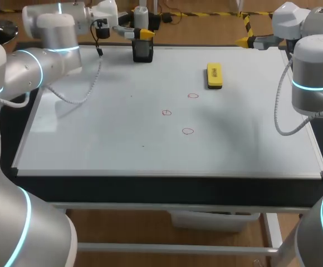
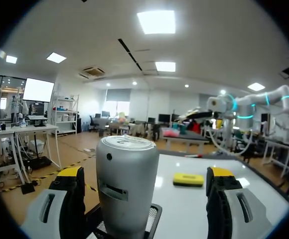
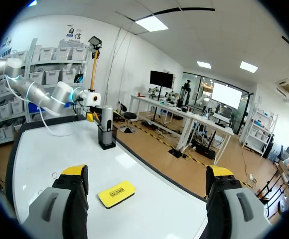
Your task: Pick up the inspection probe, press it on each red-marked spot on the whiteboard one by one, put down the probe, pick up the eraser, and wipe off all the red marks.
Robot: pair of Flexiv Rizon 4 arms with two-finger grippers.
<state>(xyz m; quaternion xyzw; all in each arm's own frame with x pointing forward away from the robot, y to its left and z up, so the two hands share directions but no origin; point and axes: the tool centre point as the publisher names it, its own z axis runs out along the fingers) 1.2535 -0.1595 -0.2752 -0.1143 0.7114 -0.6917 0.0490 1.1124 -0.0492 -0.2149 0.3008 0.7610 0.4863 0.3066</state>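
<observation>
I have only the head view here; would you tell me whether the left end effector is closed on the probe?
Observer: No. In the left wrist view the probe stands upright between the fingers of the left end effector, with a visible gap on each side, so it is open.
Operator: Thank you. Is the right end effector holding anything?
Observer: No. The right wrist view shows the right end effector open with nothing between its fingers. The yellow eraser lies flat on the whiteboard just ahead of it.
</observation>
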